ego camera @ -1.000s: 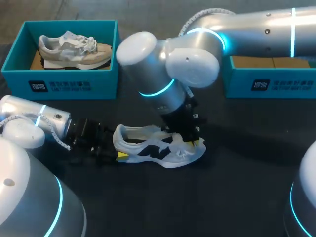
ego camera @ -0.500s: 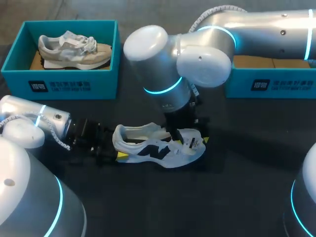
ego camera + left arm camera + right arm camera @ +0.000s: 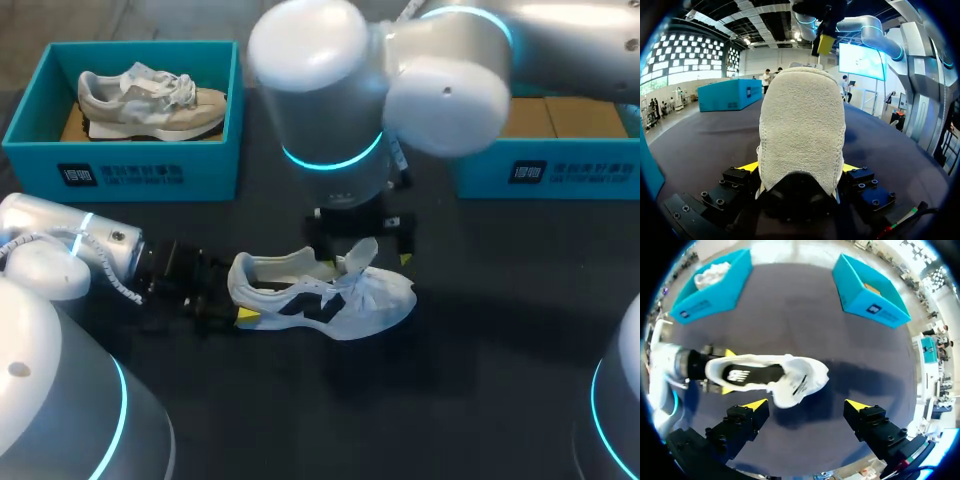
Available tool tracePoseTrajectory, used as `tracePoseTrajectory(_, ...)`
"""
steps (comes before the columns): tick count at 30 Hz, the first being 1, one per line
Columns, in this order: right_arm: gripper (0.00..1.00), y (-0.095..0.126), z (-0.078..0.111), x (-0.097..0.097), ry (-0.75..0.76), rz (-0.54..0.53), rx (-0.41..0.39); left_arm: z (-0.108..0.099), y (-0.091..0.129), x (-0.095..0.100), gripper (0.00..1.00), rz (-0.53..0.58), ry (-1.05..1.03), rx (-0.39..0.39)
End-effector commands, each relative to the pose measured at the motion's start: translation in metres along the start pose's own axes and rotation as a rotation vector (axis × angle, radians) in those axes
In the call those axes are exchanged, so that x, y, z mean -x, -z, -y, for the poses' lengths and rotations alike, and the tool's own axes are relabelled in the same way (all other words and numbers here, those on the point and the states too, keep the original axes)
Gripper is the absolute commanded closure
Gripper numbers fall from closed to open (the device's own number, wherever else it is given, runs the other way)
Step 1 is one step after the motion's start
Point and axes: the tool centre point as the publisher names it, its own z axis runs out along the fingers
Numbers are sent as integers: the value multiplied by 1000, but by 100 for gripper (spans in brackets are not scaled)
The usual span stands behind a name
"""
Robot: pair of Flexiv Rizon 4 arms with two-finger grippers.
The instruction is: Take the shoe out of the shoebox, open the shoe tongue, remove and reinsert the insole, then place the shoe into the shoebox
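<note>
The white shoe (image 3: 320,295) sits on its sole on the table (image 3: 480,400), heel pinched from both sides by the left gripper (image 3: 799,167), whose far finger hides behind the heel in the head view. Above the shoe's forefoot the right gripper (image 3: 805,404) hangs spread wide, holding nothing. The right arm (image 3: 330,110) covers part of the right shoebox (image 3: 560,170); dark table stretches between the toe and that box.
</note>
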Motion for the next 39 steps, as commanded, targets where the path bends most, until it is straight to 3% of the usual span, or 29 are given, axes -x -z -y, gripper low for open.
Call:
tracePoseTrajectory(1,0,56,6,2,-340,-94,161,-2,-2,1,100,2,0,-1)
tracePoseTrajectory(7,0,86,5,-40,-179,-228,195,-2,-2,1,100,2,0,-1)
tracePoseTrajectory(14,0,87,10,-66,-143,-143,166,-2,-2,1,100,2,0,-1)
tracePoseTrajectory(20,0,73,7,-58,-77,-75,207,-2,-2,1,100,2,0,-1)
tracePoseTrajectory(39,0,73,7,-58,-77,-75,207,-2,-2,1,100,2,0,-1)
